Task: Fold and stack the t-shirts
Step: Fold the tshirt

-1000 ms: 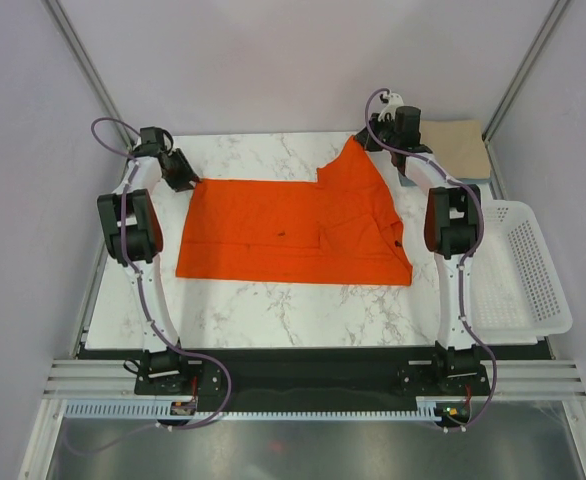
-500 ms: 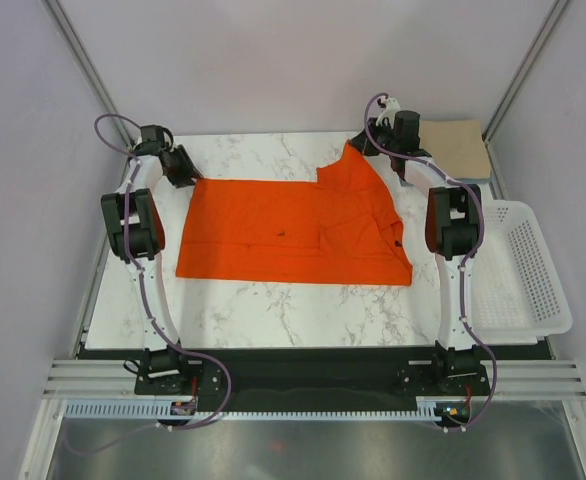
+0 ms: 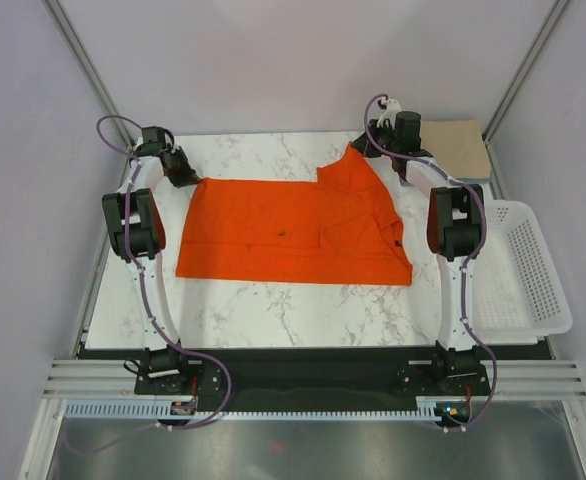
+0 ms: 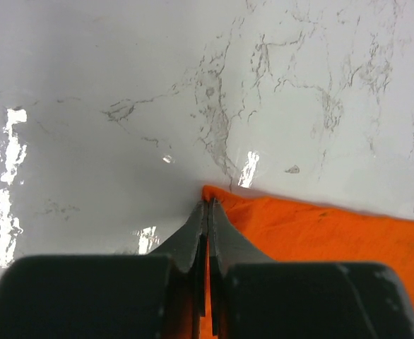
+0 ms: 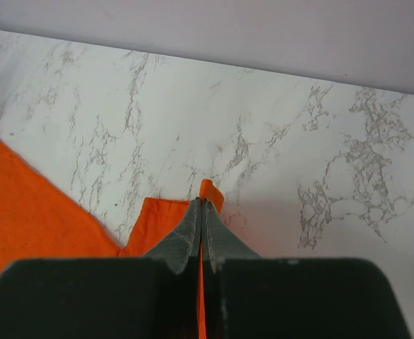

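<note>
The bright orange t-shirt point(image 3: 293, 230) lies spread on the marble table, its right part folded over. My left gripper point(image 3: 185, 178) is shut on its far left corner, seen pinched between the jaws in the left wrist view point(image 4: 208, 206). My right gripper point(image 3: 358, 145) is shut on the shirt's far right corner and holds it lifted; the cloth point(image 5: 208, 189) pokes out past the jaw tips. A folded tan-beige t-shirt point(image 3: 458, 145) lies at the far right corner with a light blue one point(image 3: 413, 180) partly showing under it.
A white perforated basket point(image 3: 523, 265) stands at the table's right edge. Bare marble point(image 3: 273, 310) lies in front of the orange shirt. Frame posts and walls close in the far corners.
The right gripper has moved slightly toward the near side. It stays shut on its corner; the left has just shut.
</note>
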Available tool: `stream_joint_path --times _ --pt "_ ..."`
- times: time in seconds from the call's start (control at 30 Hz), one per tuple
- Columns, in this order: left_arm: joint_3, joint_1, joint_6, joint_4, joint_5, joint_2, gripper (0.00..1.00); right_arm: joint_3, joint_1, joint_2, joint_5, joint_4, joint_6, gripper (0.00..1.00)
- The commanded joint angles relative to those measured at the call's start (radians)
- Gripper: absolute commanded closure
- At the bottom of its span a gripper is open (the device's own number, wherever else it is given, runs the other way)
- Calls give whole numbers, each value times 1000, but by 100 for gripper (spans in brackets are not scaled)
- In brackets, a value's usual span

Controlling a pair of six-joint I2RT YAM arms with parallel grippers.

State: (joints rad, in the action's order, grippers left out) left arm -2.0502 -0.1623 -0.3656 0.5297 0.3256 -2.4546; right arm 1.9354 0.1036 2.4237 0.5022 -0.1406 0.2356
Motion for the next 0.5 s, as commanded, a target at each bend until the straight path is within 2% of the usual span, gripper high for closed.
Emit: stream_joint_path --times 0.0,0.23,0.47 --pt "21 -3 14 1 15 81 98 -30 -18 -115 -10 -8 -39 100" --pt "94 -2 25 1 -20 181 98 -125 -22 -224 -34 -16 -79 100" --pt "217 -2 24 1 -40 276 98 -315 -27 -363 -51 -45 -94 100"
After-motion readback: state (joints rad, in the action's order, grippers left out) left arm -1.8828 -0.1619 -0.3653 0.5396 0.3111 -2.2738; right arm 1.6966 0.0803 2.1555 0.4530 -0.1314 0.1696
